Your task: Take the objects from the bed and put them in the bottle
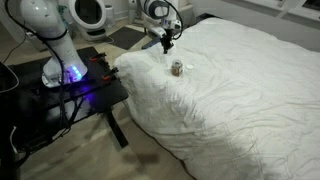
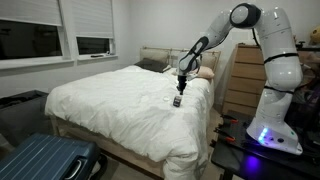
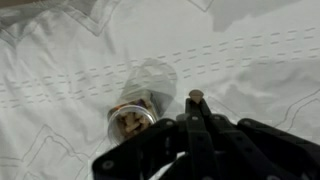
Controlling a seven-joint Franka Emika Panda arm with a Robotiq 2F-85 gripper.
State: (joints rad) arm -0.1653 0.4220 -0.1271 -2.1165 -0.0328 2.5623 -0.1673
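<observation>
The small brownish bottle point(image 1: 177, 68) point(image 2: 177, 100) stands on the bed's rumpled white duvet point(image 1: 240, 90) point(image 2: 110, 100). In the wrist view its open mouth point(image 3: 133, 117) shows several pale bits inside. My gripper point(image 1: 166, 44) point(image 2: 181, 88) hangs just above the bottle and a little to one side. In the wrist view the gripper point(image 3: 196, 100) is shut, and a tiny tan object point(image 3: 196, 95) is pinched at its tips, to the right of the bottle's mouth. A small round lid lies on the duvet beside the bottle.
The robot's base stands on a black table point(image 1: 70, 85) beside the bed. A blue suitcase point(image 2: 45, 160) lies at the foot of the bed. A wooden dresser point(image 2: 240, 80) stands by the headboard, and pillows point(image 2: 150, 62) lie at the head.
</observation>
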